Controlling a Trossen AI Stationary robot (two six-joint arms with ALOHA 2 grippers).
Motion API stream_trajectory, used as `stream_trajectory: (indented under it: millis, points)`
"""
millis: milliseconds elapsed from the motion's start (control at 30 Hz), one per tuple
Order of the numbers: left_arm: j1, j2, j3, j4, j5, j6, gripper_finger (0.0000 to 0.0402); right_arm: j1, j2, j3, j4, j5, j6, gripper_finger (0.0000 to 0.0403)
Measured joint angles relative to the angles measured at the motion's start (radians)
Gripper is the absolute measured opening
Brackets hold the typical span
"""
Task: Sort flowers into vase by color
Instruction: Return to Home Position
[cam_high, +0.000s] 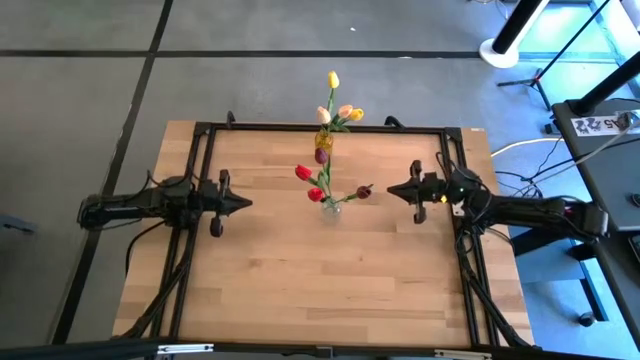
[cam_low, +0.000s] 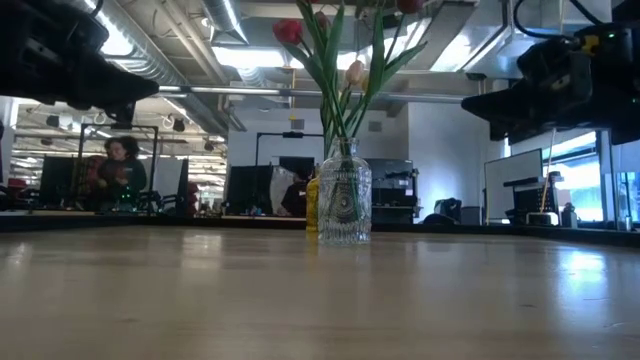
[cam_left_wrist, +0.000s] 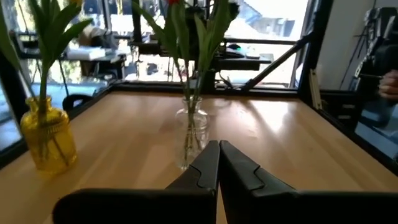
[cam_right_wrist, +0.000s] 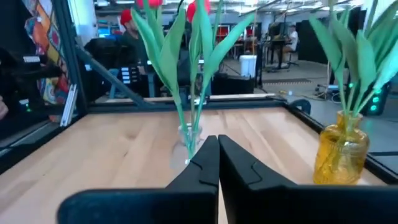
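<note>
A clear glass vase (cam_high: 330, 208) (cam_low: 345, 205) stands mid-table with red and dark maroon tulips (cam_high: 312, 182) sticking into it by their green stems. Behind it, toward the far edge, a yellow glass vase (cam_high: 324, 138) (cam_left_wrist: 48, 137) (cam_right_wrist: 340, 155) has yellow and cream tulips (cam_high: 340, 108). My left gripper (cam_high: 246, 203) (cam_left_wrist: 218, 148) hovers shut to the left of the clear vase (cam_left_wrist: 191, 134). My right gripper (cam_high: 392, 190) (cam_right_wrist: 217, 142) hovers shut to its right, facing the vase (cam_right_wrist: 189, 142). Neither touches anything.
A black frame (cam_high: 330, 128) runs along the table's far edge and both sides. The wooden top (cam_high: 330, 280) in front of the vases is bare. A person (cam_low: 118, 172) sits in the room beyond the table.
</note>
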Motion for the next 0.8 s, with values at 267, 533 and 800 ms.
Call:
stream_trajectory:
  millis: [267,533,800]
  points:
    - [-0.027,0.017,-0.006,0.015,-0.033,0.047,0.0003,-0.038,-0.205,-0.001,-0.308,-0.043,0.007,0.0001]
    - [-0.027,0.017,-0.007,0.015,-0.034,0.047,0.0003,0.034,-0.396,-0.002,-0.541,0.168,0.063,0.0]
    - [-0.026,0.017,-0.007,0.014,-0.034,0.047,0.0003,0.361,-0.625,-0.002,-0.671,0.583,-0.034,0.0]
